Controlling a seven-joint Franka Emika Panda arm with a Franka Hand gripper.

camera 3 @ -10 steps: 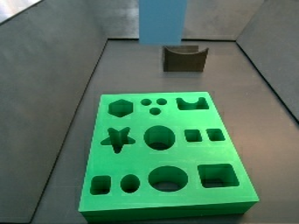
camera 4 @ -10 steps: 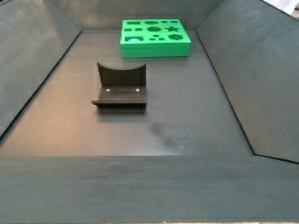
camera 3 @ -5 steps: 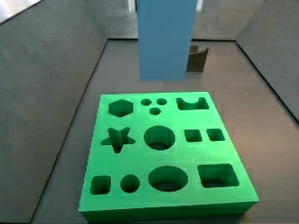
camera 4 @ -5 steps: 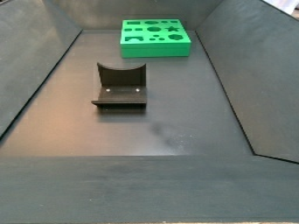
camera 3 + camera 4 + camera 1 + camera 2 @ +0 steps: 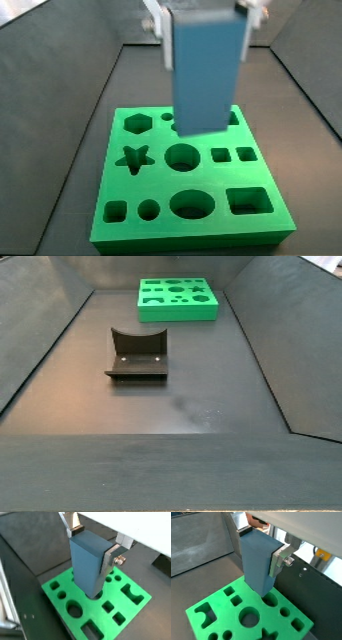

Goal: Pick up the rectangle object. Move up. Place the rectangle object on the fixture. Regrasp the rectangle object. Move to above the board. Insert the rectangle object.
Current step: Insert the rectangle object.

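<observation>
Rectangle object (image 5: pixel 207 72) hanging upright over the board (image 5: pixel 190 232), pinched at its upper end.

Light blue block (image 5: pixel 90 562), stiff and smooth-faced; probably light, likely slippery between flat plates, so best gripped across opposite narrow faces near the top, as now. Lower square end above the board's (image 5: pixel 67 592) middle round hole in one wrist view, by an outer row's large round hole in the other, not yet touching any opening. Gripper (image 5: pixel 93 539) pointing straight down over the board, silver fingers (image 5: pixel 278 558) clamped on the block (image 5: pixel 258 562) from two sides. Fixture (image 5: pixel 138 353) bare on the dark floor, well apart from the board (image 5: pixel 178 299); gripper absent from that side view.
</observation>
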